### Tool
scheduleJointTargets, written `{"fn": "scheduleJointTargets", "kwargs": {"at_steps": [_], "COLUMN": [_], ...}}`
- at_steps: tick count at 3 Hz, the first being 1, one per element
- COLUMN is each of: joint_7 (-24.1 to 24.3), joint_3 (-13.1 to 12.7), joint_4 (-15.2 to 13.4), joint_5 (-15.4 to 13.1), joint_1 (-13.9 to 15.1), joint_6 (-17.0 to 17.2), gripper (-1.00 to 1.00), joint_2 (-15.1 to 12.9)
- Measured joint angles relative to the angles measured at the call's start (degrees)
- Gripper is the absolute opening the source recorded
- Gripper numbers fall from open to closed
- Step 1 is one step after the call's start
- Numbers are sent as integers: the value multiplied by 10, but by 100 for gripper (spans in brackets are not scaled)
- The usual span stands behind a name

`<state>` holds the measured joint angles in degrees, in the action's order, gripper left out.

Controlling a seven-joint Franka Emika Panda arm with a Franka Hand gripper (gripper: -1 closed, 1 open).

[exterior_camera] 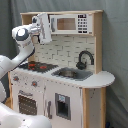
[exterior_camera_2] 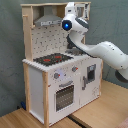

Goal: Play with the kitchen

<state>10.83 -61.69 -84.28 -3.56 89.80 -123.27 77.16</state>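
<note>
Toy play kitchen of white panels and pale wood (exterior_camera: 70, 75) fills the centre of both exterior views, its black-red hob (exterior_camera_2: 52, 59) at mid-left in the second exterior view. White robot arm (exterior_camera_2: 102, 50) reaches up to the microwave; its gripper (exterior_camera: 44, 27) sits upper left in the first exterior view, and whether its fingers are parted or hold anything cannot be told.

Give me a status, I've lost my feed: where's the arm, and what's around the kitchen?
Gripper up at the kitchen's top shelf, above the hob; fingers not readable. Sink and tap untouched. Nothing blocking.
</note>
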Motion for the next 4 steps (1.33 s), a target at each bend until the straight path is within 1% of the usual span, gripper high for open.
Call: {"fn": "scheduleJointTargets", "kwargs": {"at_steps": [1,2,3,4], "joint_7": [-5,-17,-22,-23], "joint_3": [6,23,33,44], "joint_4": [-2,-35,-80,-122], "joint_5": [0,0,0,0], "joint_1": [-12,-46,-82,-120], "joint_6": [56,82,81,72], "gripper": [-100,-100,-100,-100], "joint_2": [-2,-11,-11,-13]}}
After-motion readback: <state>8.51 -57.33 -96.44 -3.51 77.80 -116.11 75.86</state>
